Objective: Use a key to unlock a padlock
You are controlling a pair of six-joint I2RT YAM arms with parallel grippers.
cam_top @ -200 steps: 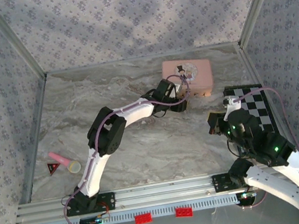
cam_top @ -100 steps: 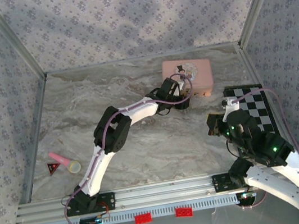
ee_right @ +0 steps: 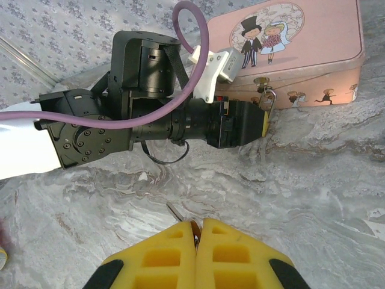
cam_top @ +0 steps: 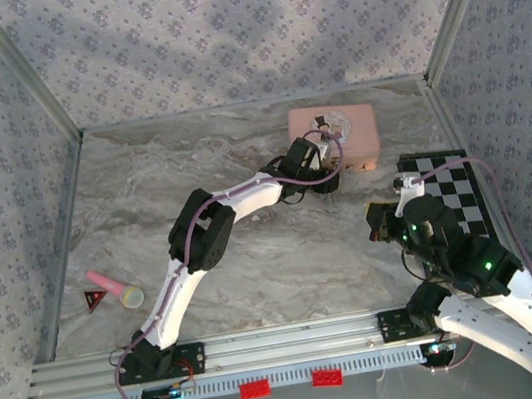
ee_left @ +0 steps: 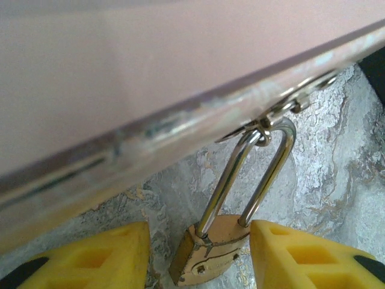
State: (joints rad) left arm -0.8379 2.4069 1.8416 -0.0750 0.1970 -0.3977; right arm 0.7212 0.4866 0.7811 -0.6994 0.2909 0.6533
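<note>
The left arm [cam_top: 174, 290], white shells on black joints, reaches far out from its base, bends at a black elbow and runs its white forearm rightward to a black wrist, with a purple cable [cam_top: 325, 155] looping over it. The left gripper [ee_left: 198, 253] has its jaws apart, its 2 yellow fingers [ee_left: 96, 256] standing wide of each other. The right arm [cam_top: 508, 323], also white and black, sits folded close to its base. The right gripper [ee_right: 195, 232] faces the left wrist, its jaws pressed together on a thin silvery key [ee_right: 175, 212].
</note>
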